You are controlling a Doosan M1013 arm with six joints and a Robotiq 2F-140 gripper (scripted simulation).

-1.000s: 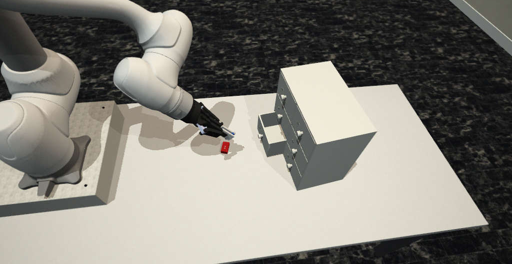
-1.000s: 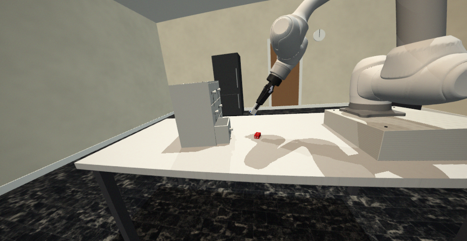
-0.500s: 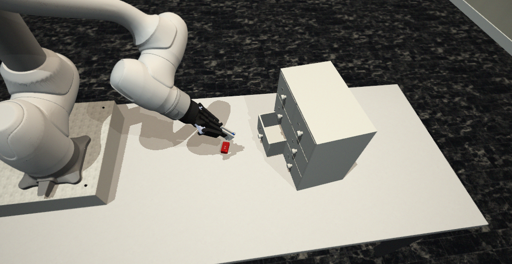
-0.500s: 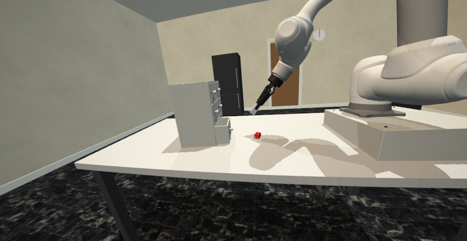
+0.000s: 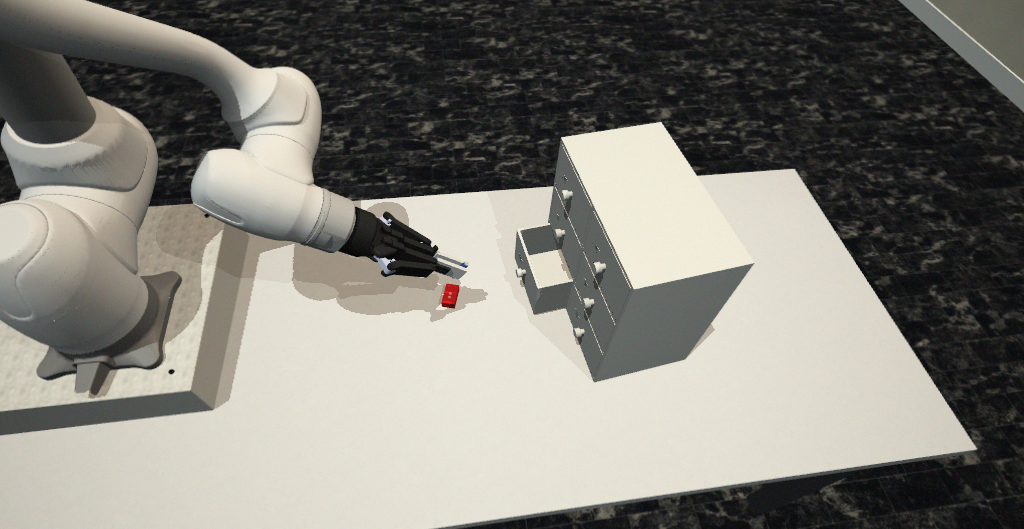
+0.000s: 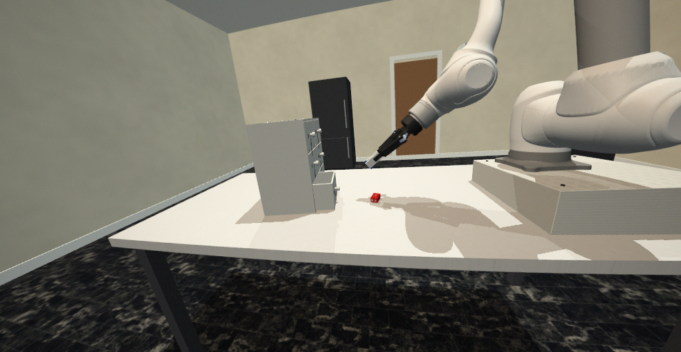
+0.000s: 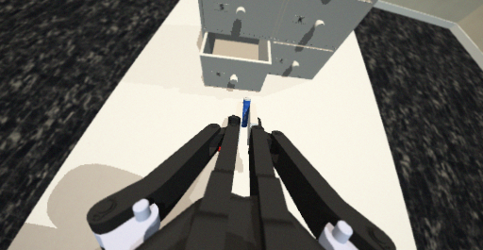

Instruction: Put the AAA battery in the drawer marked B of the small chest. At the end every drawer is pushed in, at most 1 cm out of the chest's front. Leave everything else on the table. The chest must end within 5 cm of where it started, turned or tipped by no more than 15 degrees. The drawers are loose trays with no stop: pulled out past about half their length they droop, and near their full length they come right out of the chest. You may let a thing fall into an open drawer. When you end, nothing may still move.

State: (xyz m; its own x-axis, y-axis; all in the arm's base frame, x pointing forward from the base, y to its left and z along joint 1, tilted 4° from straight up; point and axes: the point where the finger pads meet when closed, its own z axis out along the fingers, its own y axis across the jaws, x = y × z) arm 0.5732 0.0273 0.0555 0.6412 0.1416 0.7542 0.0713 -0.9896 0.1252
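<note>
while the tray stands pulled out ahead, gripper (image 5: 452,266) (image 6: 372,160) (image 7: 245,110): one, black, two-fingered, slanting down towards the chest, clenched on the battery.

item, aaa battery (image 5: 465,264) (image 6: 365,161) (image 7: 246,112): blue, between the fingertips and jutting beyond them; long axis roughly in line with the fingers, free end towards the chest. held above the table, short of the drawer.

item, red block (image 5: 449,295) (image 6: 375,197): on the table, near and below the fingertips; not wanted.

item, open drawer (image 5: 526,279) (image 6: 324,197) (image 7: 252,75): bottom row, ahead of the battery and slightly left in the wrist view; its rim appears lower than the battery. letter illegible; presumably b.

item, small chest (image 5: 651,203) (image 6: 283,168) (image 7: 296,2): upright behind the drawer, other visible drawers apparently in.

coming move, by judgement: forward over the drawer's front wall, slightly left, battery tip kept above the rim, then lowered or released inside. risk: the jutting end meets the chest's face first, or the wall is nudged.
</note>
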